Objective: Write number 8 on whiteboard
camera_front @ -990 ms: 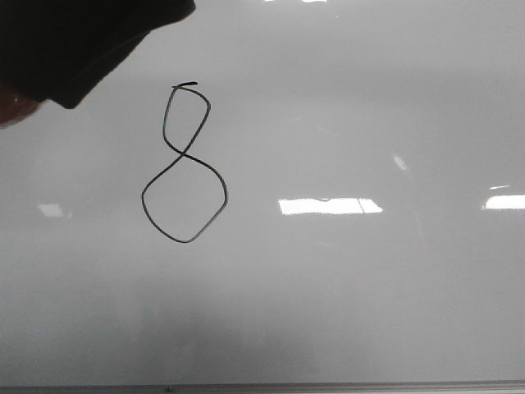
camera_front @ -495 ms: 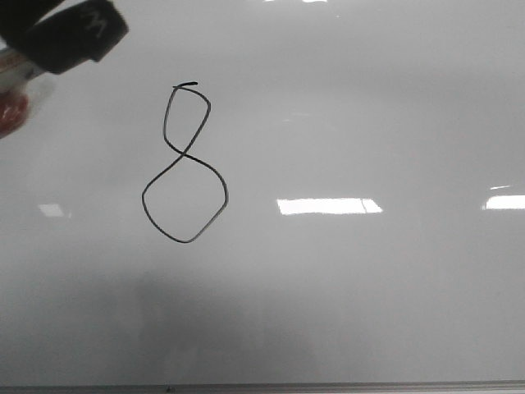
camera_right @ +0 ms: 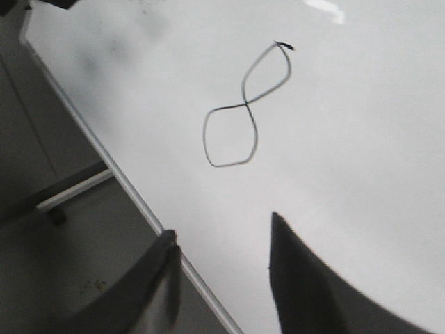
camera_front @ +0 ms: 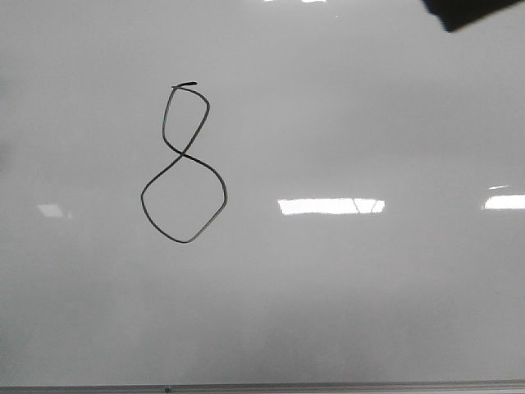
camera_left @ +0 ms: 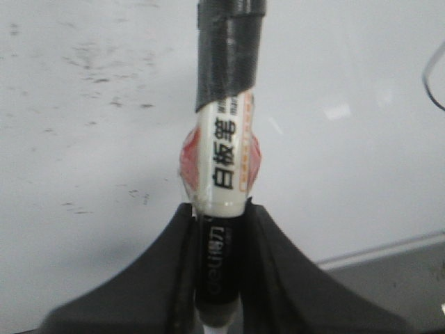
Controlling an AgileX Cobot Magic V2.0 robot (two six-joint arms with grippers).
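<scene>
The number 8 (camera_front: 184, 164) is a thin black line figure on the whiteboard (camera_front: 369, 304), left of the middle in the front view. It also shows in the right wrist view (camera_right: 243, 111). My left gripper (camera_left: 221, 216) is shut on a whiteboard marker (camera_left: 224, 153), white with a black taped tip, held off the board. The left gripper is out of the front view. My right gripper (camera_right: 222, 236) is open and empty, over the board's framed edge (camera_right: 139, 202). A dark corner of an arm (camera_front: 472, 10) shows at the front view's top right.
Bright light reflections (camera_front: 328, 205) lie on the board to the right of the figure. The board's thin grey bottom frame (camera_front: 262, 386) runs along the lower edge. Faint smudges (camera_left: 97, 62) mark the board in the left wrist view. Floor and a stand bar (camera_right: 69, 191) lie beyond the board's edge.
The left gripper with the marker has left the front view's top left corner. A dark arm part has entered at the top right. The 8 is unchanged.
</scene>
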